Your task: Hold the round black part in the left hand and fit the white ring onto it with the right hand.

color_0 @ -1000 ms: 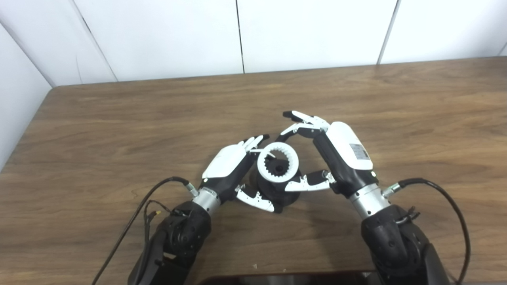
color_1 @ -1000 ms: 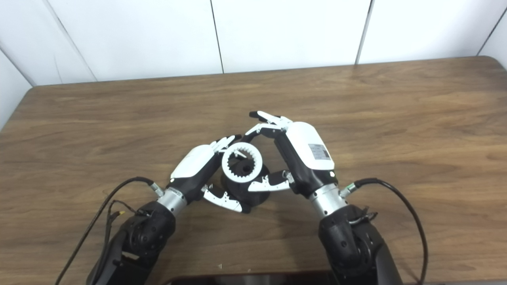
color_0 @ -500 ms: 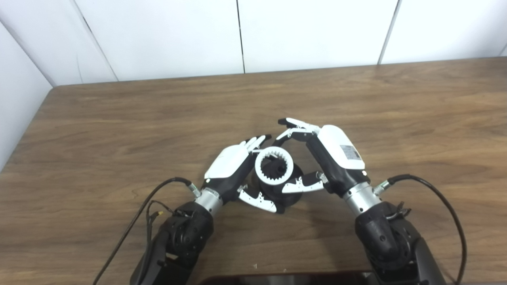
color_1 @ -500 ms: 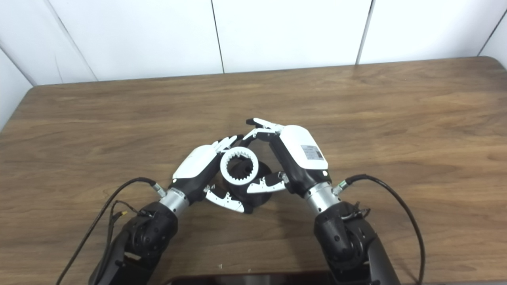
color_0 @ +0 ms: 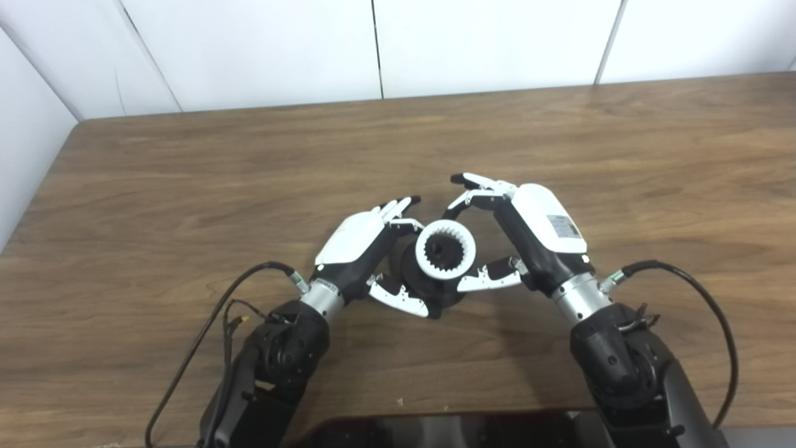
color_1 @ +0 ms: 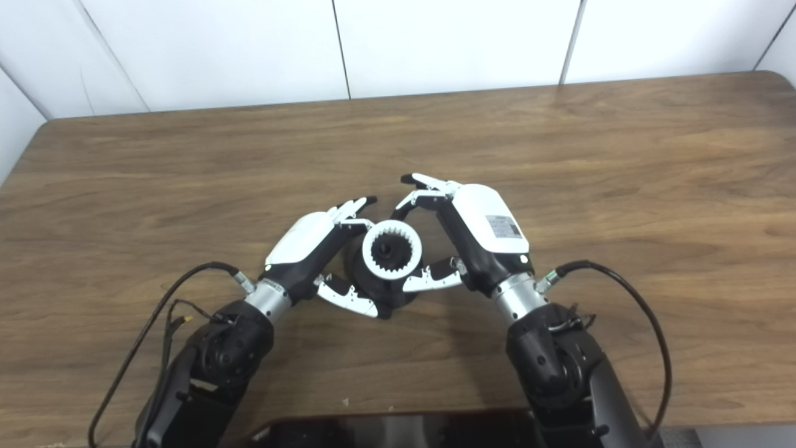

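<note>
Here left hand (color_0: 354, 239) grips black part (color_0: 413, 283); right hand (color_0: 535, 230) pinches white ring (color_0: 445, 249), opening facing camera.

One white ring (color_0: 445, 249), one black part (color_0: 415, 281), two hands.

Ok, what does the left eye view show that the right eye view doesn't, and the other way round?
The left eye view shows more of the white side wall running down the frame's left edge. Only the right eye view shows the table's rounded far right corner. Both show the left hand gripping the round black part, with the right hand holding the white ring on top of it; how fully it is seated I cannot tell.
</note>
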You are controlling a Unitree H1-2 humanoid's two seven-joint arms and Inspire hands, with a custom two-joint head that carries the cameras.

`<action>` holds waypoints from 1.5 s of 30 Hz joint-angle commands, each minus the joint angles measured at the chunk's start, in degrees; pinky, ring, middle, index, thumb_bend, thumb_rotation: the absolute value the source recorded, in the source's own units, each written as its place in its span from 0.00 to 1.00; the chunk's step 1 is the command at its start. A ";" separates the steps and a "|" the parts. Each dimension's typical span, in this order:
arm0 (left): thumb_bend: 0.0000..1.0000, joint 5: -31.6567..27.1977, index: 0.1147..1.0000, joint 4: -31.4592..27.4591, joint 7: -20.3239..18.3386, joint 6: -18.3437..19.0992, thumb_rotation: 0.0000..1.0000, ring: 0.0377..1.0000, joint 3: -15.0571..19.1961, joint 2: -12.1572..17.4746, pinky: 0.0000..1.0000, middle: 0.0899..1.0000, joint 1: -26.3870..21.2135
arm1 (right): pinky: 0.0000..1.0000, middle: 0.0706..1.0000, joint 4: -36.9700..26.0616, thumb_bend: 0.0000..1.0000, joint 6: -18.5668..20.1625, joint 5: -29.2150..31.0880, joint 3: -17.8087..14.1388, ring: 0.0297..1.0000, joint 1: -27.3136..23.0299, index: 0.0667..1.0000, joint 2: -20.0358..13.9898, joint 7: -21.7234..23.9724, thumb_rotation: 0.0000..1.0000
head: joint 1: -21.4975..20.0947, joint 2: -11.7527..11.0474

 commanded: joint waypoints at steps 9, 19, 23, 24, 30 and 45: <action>0.97 -0.20 0.56 -2.88 -0.23 0.24 0.30 1.00 0.72 0.67 1.00 1.00 -1.92 | 0.88 0.85 -0.78 0.52 -0.79 -0.15 -0.78 0.84 0.20 0.46 -0.33 0.07 0.16 | 0.52 0.47; 0.96 0.33 0.56 -2.92 -0.36 0.44 0.30 1.00 0.55 0.11 1.00 1.00 -1.82 | 0.86 0.85 2.79 0.52 -2.27 -0.29 0.84 0.84 -0.30 0.46 0.18 -1.39 0.16 | 1.47 0.74; 0.96 0.38 0.56 -2.83 -0.33 0.41 0.30 1.00 0.47 -0.13 1.00 1.00 -1.72 | 0.85 0.85 3.20 0.52 -2.45 -0.32 1.72 0.83 -0.73 0.46 0.40 -1.96 0.16 | 1.63 0.72; 0.96 0.43 0.56 -2.85 -0.39 0.49 0.30 1.00 0.43 -0.19 1.00 1.00 -1.72 | 0.84 0.84 3.24 0.52 -2.51 -0.30 1.90 0.83 -0.92 0.46 0.45 -2.11 0.16 | 1.64 0.73; 0.96 0.47 0.56 -2.71 -0.33 0.71 0.30 1.00 0.23 -0.32 1.00 1.00 -1.75 | 0.85 0.85 2.85 0.52 -1.91 -0.45 2.43 0.84 -2.26 0.46 1.16 -2.18 0.16 | 1.92 0.80; 0.96 0.99 0.56 -2.75 -0.20 1.10 0.29 1.00 -0.30 -0.58 1.00 1.00 -1.77 | 0.87 0.85 -0.61 0.52 0.08 -1.17 2.16 0.85 -5.41 0.46 1.69 1.56 0.16 | 2.09 1.03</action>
